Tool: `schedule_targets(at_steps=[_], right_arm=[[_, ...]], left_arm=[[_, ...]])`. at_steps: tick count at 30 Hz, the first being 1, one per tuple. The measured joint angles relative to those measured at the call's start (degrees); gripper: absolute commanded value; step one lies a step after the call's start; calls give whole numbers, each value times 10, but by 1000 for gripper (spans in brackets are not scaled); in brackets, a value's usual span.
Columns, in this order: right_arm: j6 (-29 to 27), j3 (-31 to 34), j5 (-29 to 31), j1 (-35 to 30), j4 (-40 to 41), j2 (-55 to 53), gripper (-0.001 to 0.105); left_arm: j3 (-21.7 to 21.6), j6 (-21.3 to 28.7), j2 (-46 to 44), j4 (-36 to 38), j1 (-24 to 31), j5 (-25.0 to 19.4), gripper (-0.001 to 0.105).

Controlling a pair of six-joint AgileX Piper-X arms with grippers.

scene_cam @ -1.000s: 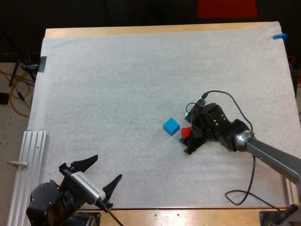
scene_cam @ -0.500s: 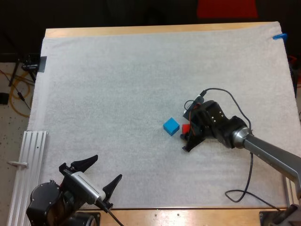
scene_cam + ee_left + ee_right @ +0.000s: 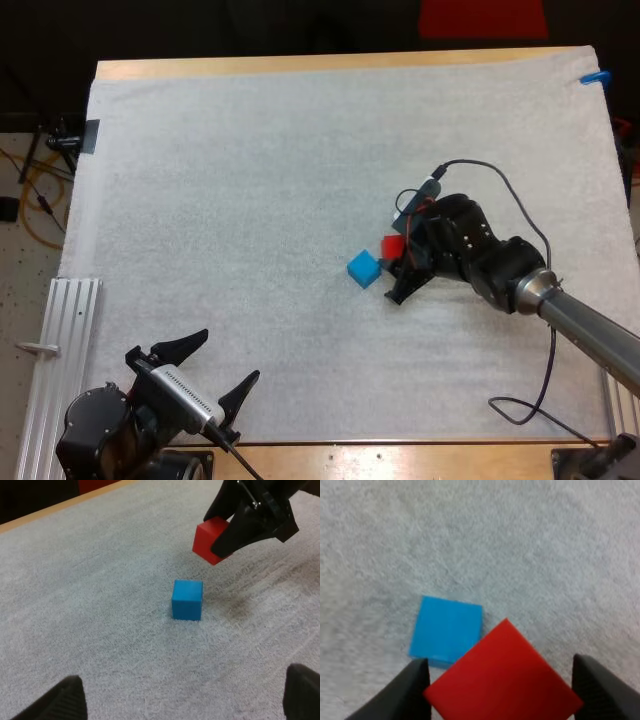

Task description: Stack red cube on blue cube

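Note:
The blue cube [image 3: 364, 269] [image 3: 187, 599] [image 3: 446, 630] rests on the white mat near the table's middle. My right gripper [image 3: 401, 268] [image 3: 500, 692] is shut on the red cube [image 3: 393, 246] [image 3: 211, 540] [image 3: 502, 680] and holds it in the air, above the mat and just to the right of the blue cube, with a small gap between the two cubes. My left gripper [image 3: 200, 370] [image 3: 185, 695] stands open near the table's front left, far from both cubes, its fingers [image 3: 65, 700] wide apart.
A ribbed metal rail [image 3: 60, 340] lies along the mat's left front edge. The white mat [image 3: 250, 170] stretches bare to the back and left of the cubes.
My right gripper has lifted the red cube off the mat and carried it a little toward the far side, still beside the blue cube. The left arm has stayed still.

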Motion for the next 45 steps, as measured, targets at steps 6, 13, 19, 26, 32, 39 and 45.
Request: schedule_targets(at_steps=[6,13,19,26,32,39,45], right_arm=[[-11,0,0,44,-21,4,20],[-13,-1,36,87,-42,46,20],[-13,-1,62,87,-73,60,20],[-13,-1,78,87,-86,60,20],[-13,-1,92,87,-88,60,20],[-13,-1,92,87,-89,60,20],[-13,-1,92,87,-89,60,20]], left_arm=[[0,0,0,0,0,0,77],[0,0,0,0,0,0,77],[0,0,0,0,0,0,77],[0,0,0,0,0,0,77],[0,0,0,0,0,0,77],[0,0,0,0,0,0,77],[0,0,0,0,0,4,77]])
